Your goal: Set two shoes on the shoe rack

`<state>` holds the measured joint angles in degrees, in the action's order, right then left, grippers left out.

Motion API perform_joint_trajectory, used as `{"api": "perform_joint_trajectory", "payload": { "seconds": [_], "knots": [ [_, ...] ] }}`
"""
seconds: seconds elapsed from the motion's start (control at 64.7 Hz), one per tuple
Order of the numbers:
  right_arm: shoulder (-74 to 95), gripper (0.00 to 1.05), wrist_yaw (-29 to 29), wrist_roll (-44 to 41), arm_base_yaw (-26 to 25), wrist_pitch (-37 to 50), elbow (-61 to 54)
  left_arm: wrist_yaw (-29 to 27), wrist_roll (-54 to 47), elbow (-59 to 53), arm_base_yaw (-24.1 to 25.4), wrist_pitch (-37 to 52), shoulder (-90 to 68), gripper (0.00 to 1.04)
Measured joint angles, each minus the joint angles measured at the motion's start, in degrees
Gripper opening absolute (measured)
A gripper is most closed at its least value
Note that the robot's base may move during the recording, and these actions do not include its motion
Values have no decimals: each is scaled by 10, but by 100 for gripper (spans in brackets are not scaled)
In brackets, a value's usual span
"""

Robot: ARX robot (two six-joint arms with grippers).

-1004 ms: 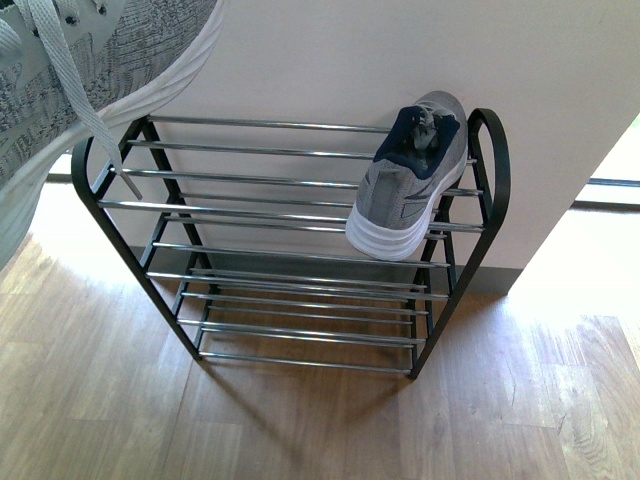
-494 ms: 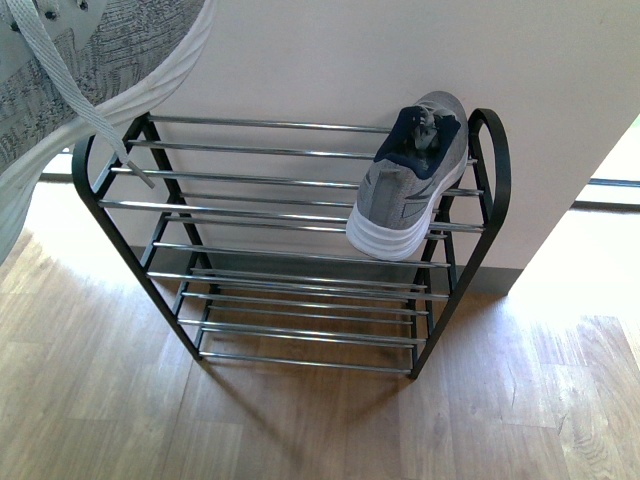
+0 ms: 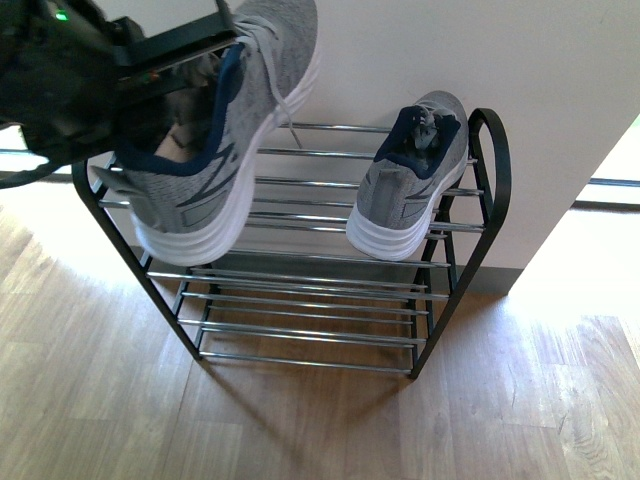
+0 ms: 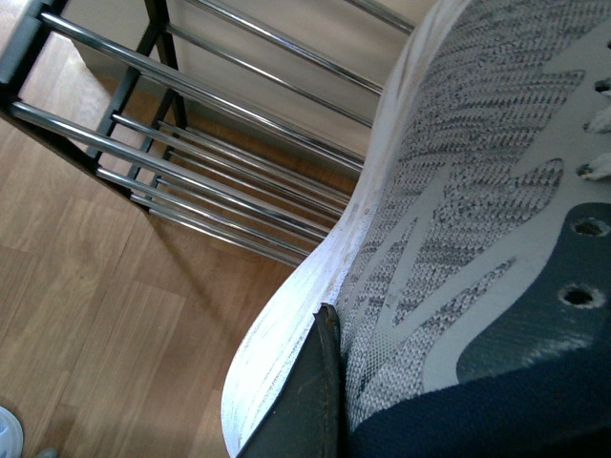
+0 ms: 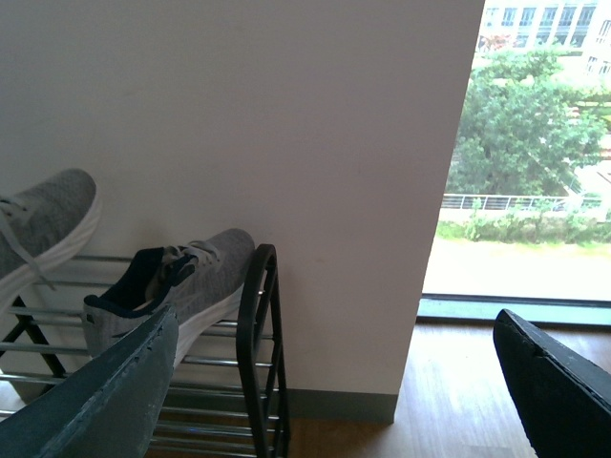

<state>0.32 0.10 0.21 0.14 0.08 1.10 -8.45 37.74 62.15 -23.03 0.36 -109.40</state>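
At upper left your left claw (image 3: 170,75) is clamped on one shoe (image 3: 220,150), held above the rack (image 3: 495,170); the other shoe (image 3: 410,185) sits at its upper right. Lower yours onto the free rods; the right claw (image 5: 329,382) gapes empty

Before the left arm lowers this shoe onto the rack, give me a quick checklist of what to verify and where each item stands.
1. Grip: left gripper is shut on the held shoe at its heel end: ok.
2. Landing spot: the top tier of the shoe rack shows bare rods beside the placed shoe: ok.
3. Gap between the two shoes: clear space shows: ok.
4. Held shoe level: its toe is tilted up above the rods: not ok.
5. Heel lined up over the rods: cannot tell.
6. Right gripper is open, empty and off to the rack's side: ok.
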Motion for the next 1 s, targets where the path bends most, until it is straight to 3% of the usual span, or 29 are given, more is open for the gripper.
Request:
{"api": "perform_joint_trajectory", "payload": {
  "seconds": [0.541, 0.912, 1.004],
  "knots": [
    [0, 96, 0, 0, 0, 0, 0, 68, 56, 286, -28, -78, -256, 2],
    [0, 96, 0, 0, 0, 0, 0, 52, 94, 345, -53, -105, -294, 2],
    [0, 96, 0, 0, 0, 0, 0, 49, 102, 333, -55, -96, -290, 15]
  ]
}}
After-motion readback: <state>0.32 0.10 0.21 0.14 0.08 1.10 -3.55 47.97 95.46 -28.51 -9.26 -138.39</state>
